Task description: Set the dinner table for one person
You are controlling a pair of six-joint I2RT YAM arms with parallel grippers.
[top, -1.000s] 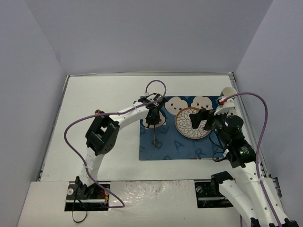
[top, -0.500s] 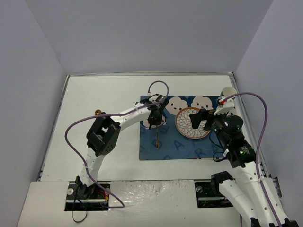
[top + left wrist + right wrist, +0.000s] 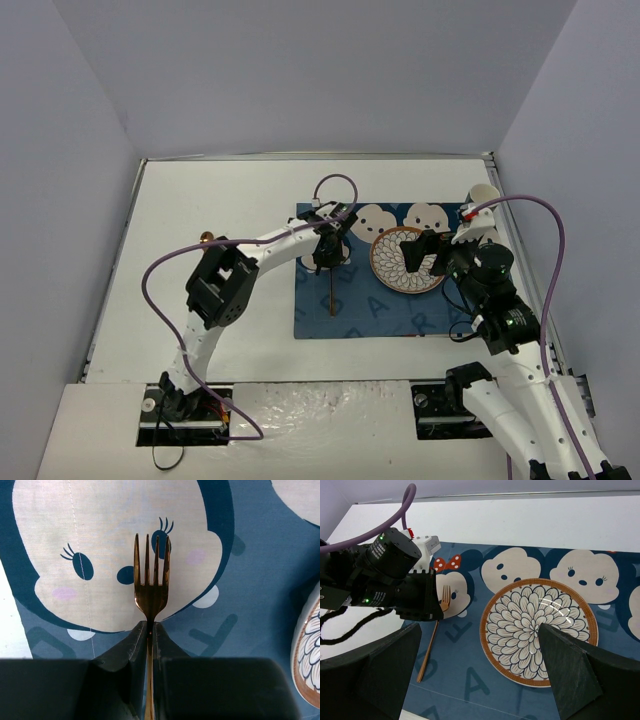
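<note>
The white table (image 3: pixel 200 200) is lying beneath both arms, with a blue cartoon-face mat (image 3: pixel 370 312) spreading flat over its right half. The left claw (image 3: pixel 328 262) is clamping a gold fork (image 3: pixel 150 587) at the neck over the mat's left part, with the tines pointing toward the far edge. A patterned plate (image 3: pixel 392 265) is sitting further right on the mat. The right claw (image 3: pixel 428 255) is hanging over it, fingers spread wide and gripping nothing.

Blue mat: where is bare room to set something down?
Free: the mat strip between plate and near edge; the lane between fork and plate. Crowded: the plate's right side, under the open right gripper, and around the left gripper holding the fork.
</note>
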